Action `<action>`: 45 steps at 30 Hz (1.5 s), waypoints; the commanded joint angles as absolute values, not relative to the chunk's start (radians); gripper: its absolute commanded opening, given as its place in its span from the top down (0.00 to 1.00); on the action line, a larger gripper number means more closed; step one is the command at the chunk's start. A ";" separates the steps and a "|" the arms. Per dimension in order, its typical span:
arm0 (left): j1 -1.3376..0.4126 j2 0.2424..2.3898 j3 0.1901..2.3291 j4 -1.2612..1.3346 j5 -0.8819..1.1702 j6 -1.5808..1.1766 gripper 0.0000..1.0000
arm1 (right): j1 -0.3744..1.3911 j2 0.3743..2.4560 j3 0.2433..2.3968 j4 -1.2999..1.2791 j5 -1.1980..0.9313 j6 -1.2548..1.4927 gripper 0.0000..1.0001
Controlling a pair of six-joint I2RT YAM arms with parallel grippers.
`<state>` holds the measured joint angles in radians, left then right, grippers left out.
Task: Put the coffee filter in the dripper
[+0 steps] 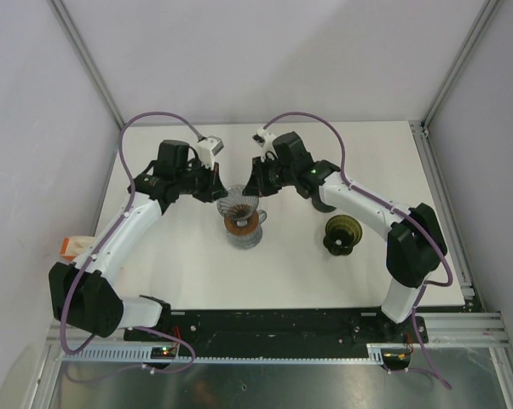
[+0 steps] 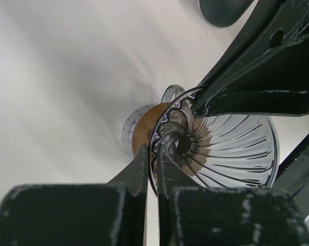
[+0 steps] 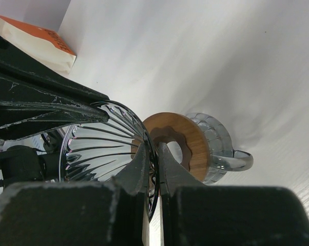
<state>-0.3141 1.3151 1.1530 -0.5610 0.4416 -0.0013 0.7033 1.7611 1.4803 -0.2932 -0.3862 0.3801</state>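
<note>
Bright, even light; soft shadows; glints on dripper (image 3: 100, 148); foreground blur.

Glossy ribbed glass dripper (image 3: 95, 151) with matt wooden collar (image 3: 198, 143).

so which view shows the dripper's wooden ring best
Right wrist: the wooden ring faces the lens, nearly whole. Left wrist catches only a sliver past the dripper; top shows it tiny, through the glass.

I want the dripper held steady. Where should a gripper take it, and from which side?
Pinch the dripper by its thin rim, one finger inside the cone and one outside, coming from the side. The flared cone looks too wide to span, but its wall slips between shut fingers, as the left gripper and right gripper show on opposite sides.
</note>
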 commanded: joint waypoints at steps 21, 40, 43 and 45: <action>-0.328 1.343 1.112 -0.566 0.434 0.071 1.00 | 0.707 1.795 1.455 -0.191 -0.334 0.329 1.00; -0.341 1.349 1.041 -0.564 0.415 0.184 1.00 | 0.750 1.782 1.308 -0.086 -0.237 0.218 1.00; -0.342 1.354 1.027 -0.564 0.412 0.206 1.00 | 0.756 1.793 1.302 -0.092 -0.222 0.208 1.00; -0.342 1.358 1.014 -0.563 0.414 0.215 1.00 | 0.756 1.799 1.298 -0.105 -0.215 0.202 1.00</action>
